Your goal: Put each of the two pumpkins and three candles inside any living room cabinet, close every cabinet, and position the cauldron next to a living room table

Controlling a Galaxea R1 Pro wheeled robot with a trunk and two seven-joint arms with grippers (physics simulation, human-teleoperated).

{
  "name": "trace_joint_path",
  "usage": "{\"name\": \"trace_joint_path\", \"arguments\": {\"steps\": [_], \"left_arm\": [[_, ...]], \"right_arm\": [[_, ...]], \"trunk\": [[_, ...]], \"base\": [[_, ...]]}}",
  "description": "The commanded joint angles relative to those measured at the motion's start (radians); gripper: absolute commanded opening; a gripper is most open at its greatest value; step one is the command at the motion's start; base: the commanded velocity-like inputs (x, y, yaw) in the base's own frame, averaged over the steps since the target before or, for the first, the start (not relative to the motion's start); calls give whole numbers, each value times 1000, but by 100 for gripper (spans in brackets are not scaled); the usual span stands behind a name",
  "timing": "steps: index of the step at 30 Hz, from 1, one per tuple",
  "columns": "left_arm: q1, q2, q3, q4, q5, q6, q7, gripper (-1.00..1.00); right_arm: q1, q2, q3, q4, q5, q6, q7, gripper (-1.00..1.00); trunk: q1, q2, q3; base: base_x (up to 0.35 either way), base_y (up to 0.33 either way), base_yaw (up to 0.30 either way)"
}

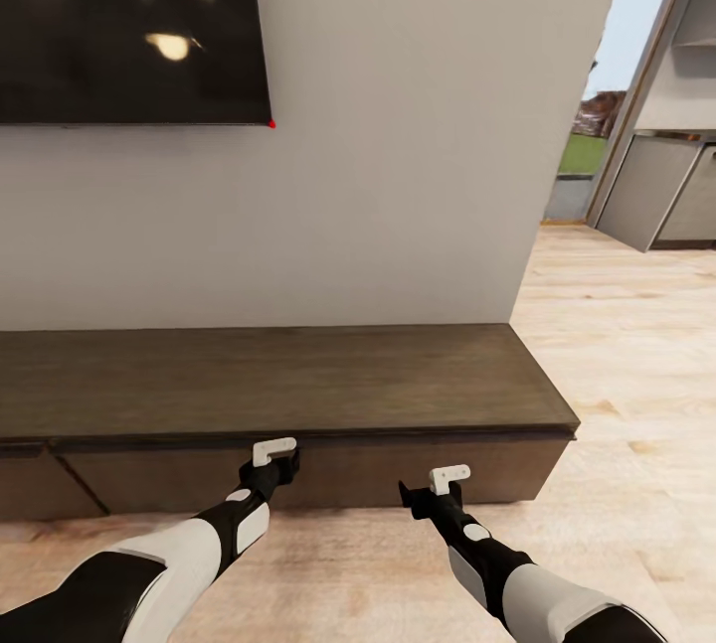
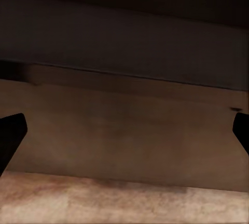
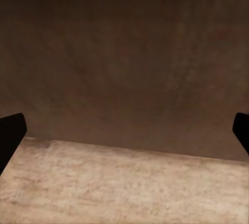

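The long brown cabinet point(image 1: 288, 380) is seen low against the wall, its drawers shut. The left gripper point(image 1: 275, 452) is held right at the top edge of a drawer front, the right gripper point(image 1: 449, 476) lower down. Both jaws are spread wide, with nothing held. The edge could be missed and the drawer left shut.

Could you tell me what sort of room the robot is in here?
Most likely a living room: a dark TV hangs on the pale wall above a long, low brown cabinet, on a light wood floor. Another room opens at the right.
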Motion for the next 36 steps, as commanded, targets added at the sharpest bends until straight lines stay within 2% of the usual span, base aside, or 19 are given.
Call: {"name": "trace_joint_path", "arguments": {"steps": [1,13,32,36], "left_arm": [[-3,-1,4,0,13,-7,1,100],[-3,-1,4,0,14,-5,1,100],[-3,-1,4,11,14,-5,1,100],[-3,-1,4,11,14,-5,1,100]], "right_arm": [[-1,0,4,2,-11,-4,5,100],[-1,0,4,2,-10,-5,5,100],[-1,0,5,3,-9,-5,6,100],[-1,0,6,2,-9,-4,7,100]], "trunk": [[0,0,-1],[0,0,-1],[0,0,-1],[0,0,-1]], "base": [[13,0,0],[-1,0,0],[-272,-110,0],[-113,-47,0]]}}
